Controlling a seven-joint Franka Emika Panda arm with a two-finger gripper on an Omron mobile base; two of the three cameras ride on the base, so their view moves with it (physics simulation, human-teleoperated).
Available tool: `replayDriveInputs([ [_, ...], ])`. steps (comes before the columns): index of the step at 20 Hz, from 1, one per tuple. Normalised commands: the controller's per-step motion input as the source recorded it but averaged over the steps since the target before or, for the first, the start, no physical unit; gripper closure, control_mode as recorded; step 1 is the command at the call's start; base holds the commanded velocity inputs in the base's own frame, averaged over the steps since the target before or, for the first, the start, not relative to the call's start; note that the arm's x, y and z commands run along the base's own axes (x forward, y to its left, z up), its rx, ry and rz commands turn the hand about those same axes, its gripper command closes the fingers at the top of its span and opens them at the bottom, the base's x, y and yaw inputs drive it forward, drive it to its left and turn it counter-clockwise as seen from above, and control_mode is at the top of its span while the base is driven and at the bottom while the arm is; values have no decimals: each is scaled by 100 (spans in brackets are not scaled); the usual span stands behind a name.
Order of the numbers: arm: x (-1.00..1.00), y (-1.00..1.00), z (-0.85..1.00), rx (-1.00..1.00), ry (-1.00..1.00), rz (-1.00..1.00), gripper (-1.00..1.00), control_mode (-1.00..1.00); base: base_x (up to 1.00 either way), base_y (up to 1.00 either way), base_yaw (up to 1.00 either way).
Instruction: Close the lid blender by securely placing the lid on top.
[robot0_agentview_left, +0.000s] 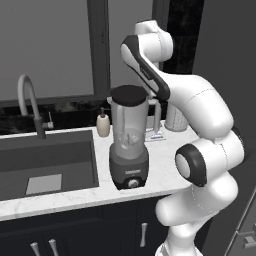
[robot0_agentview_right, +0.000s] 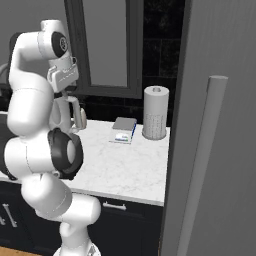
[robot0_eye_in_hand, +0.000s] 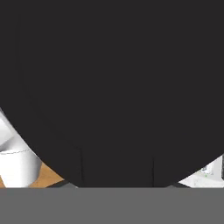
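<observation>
The blender (robot0_agentview_left: 129, 145), a clear tapered jar on a dark grey base with a front knob, stands on the white counter (robot0_agentview_left: 165, 170) right of the sink. The flat black lid (robot0_agentview_left: 129, 95) lies level on the jar's rim. In the hand view the lid (robot0_eye_in_hand: 113, 78) is seen face-on and very close. My gripper (robot0_eye_in_hand: 117, 173) hangs just above it, pointing down, its two dark tips faintly apart with nothing between them. From the right base view the gripper (robot0_agentview_right: 61, 94) is over the jar, whose side handle (robot0_agentview_right: 75, 117) shows behind my arm.
A sink (robot0_agentview_left: 45, 165) with a curved faucet (robot0_agentview_left: 27, 95) lies left of the blender. A beige soap bottle (robot0_agentview_left: 103, 124) stands behind it. A paper towel roll (robot0_agentview_right: 155, 119) and a small flat box (robot0_agentview_right: 123, 130) sit to the right, before a tall grey panel (robot0_agentview_right: 220, 125).
</observation>
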Motion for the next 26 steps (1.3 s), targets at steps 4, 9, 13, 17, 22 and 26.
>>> replayDriveInputs([
  [4, -11, 9, 0, 0, 0, 9, 100, -100, 0, 0, 0],
  [9, -19, 7, -3, -3, 0, 3, 100, -100, 0, 0, 0],
  [13, -26, 9, -1, -5, -3, 7, 100, -100, 0, 0, 0],
  [17, -26, 6, 0, -3, -5, 6, 100, -100, 0, 0, 0],
  [22, -4, 1, 0, 0, 0, 1, 100, -100, 0, 0, 0],
  [26, -18, 0, -23, 0, 1, 0, 100, -100, 0, 0, 0],
])
